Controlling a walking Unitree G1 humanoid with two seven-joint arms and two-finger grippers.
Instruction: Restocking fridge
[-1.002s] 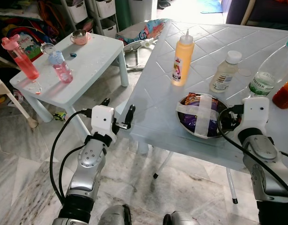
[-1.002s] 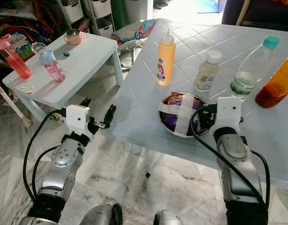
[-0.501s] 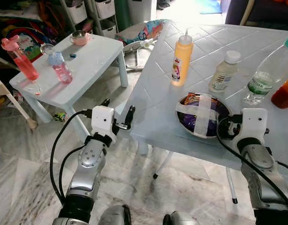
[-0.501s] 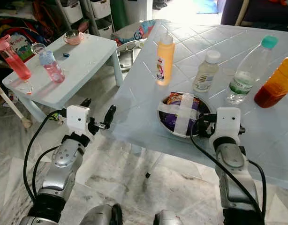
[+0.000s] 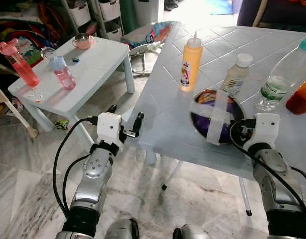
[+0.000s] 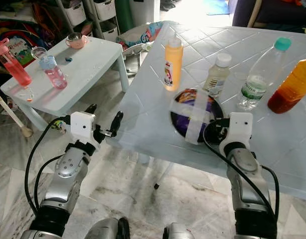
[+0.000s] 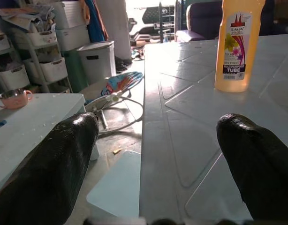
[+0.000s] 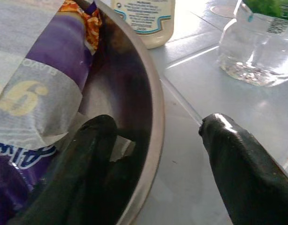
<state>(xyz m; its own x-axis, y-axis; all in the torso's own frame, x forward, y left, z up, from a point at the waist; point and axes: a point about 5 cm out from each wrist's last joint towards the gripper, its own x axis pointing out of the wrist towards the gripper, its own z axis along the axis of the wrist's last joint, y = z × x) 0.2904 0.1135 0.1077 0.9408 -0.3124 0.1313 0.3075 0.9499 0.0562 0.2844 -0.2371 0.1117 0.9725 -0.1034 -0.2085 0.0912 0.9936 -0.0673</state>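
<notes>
Since right gripper (image 8: pixel 153 154) straddles bowl (image 5: pixel 213 117) rim near table (image 5: pixel 163 124) front edge, fingers spread, right arm nearer; left gripper (image 5: pixel 125 124) spread, empty, off table's corner.

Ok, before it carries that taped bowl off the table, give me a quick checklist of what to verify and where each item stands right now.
1. Right gripper straddles the bowl's rim, one finger inside, one outside: ok.
2. Fingers closed firmly on the rim: not ok, a gap shows beside the outer finger.
3. Bowl level: not ok, it is tilted up toward the camera.
4. Tape cross holding the purple packet in: ok.
5. Clearance from the white-capped bottle and water bottle just behind the bowl: cannot tell, they stand close.
6. Left gripper open, off the table's corner, carrying nothing: ok.
</notes>
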